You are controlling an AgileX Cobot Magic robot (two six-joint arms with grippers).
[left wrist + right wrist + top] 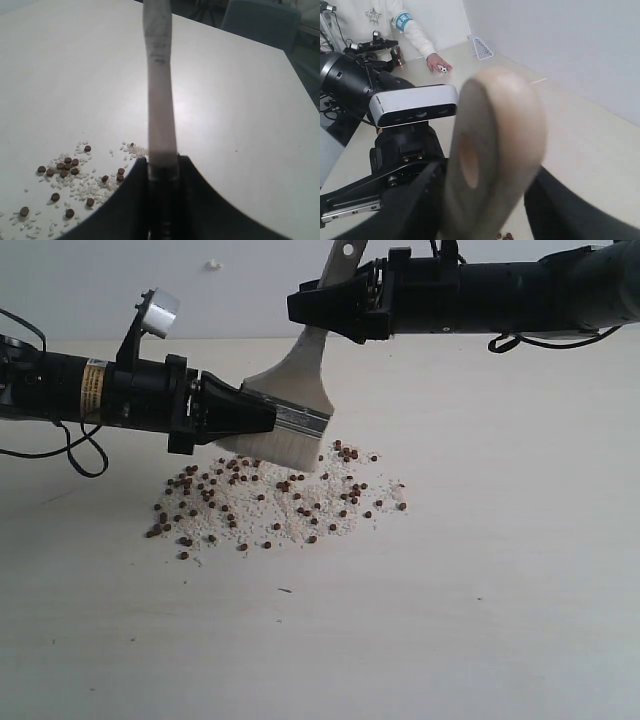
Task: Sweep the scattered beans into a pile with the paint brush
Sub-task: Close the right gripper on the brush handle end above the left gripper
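Pale brush (295, 418) at beans' (280, 505) far edge; open tbl (480, 620) L/R, front.

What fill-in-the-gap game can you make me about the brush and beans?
The paint brush has a ____ in its handle's end. The left pincer grips it just above the ____. The beans are mixed with ____ grains. Missing words: hole, bristles, white.

Black tubular arms (500, 290), yellow label (95, 388), looping black cables (85, 455)
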